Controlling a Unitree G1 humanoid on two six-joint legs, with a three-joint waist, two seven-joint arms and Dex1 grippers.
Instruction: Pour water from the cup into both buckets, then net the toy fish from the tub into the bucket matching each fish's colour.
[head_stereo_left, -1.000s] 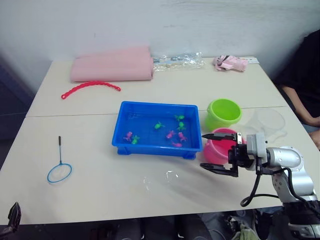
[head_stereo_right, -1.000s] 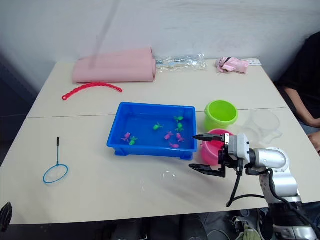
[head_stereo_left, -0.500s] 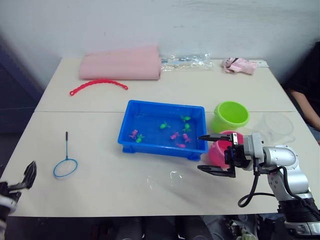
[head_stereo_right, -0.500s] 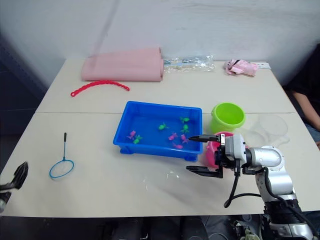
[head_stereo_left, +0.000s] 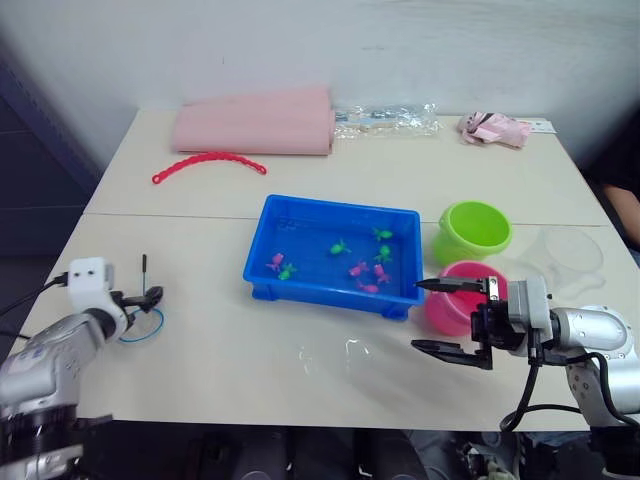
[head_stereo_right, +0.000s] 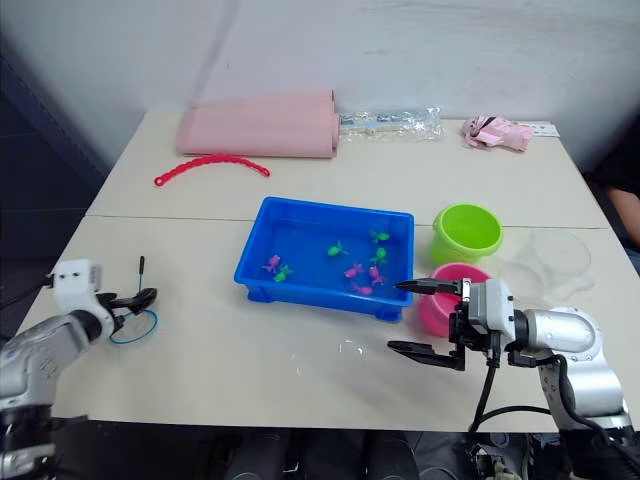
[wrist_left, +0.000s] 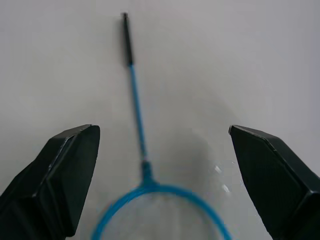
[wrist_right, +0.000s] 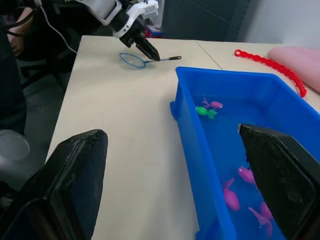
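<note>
The blue tub (head_stereo_left: 300, 285) sits mid-table with several green and pink toy fish (head_stereo_left: 358, 268) in water. To its right stand the lime green bucket (head_stereo_left: 473, 230) and the pink bucket (head_stereo_left: 452, 312), with the clear cup (head_stereo_left: 566, 250) further right. My right gripper (head_stereo_left: 424, 315) is open beside the pink bucket, at the tub's near right corner. The net (head_stereo_left: 140, 326) lies flat on the left of the table. My left gripper (wrist_left: 161, 130) hovers open just over the net's handle (wrist_left: 135, 85) where it meets the hoop, one finger (wrist_left: 55, 180) on each side.
A pink rolled mat (head_stereo_left: 255, 125), a red beaded strip (head_stereo_left: 208, 163), a clear plastic bag (head_stereo_left: 385, 118) and a pink cloth (head_stereo_left: 490, 127) lie along the table's far side. Water drops (head_stereo_left: 345, 350) shine in front of the tub. A person (head_stereo_left: 625, 190) sits at the far right.
My left arm has come up from the table's near left corner to the net. My right gripper stays open by the pink bucket. The camera has shifted.
</note>
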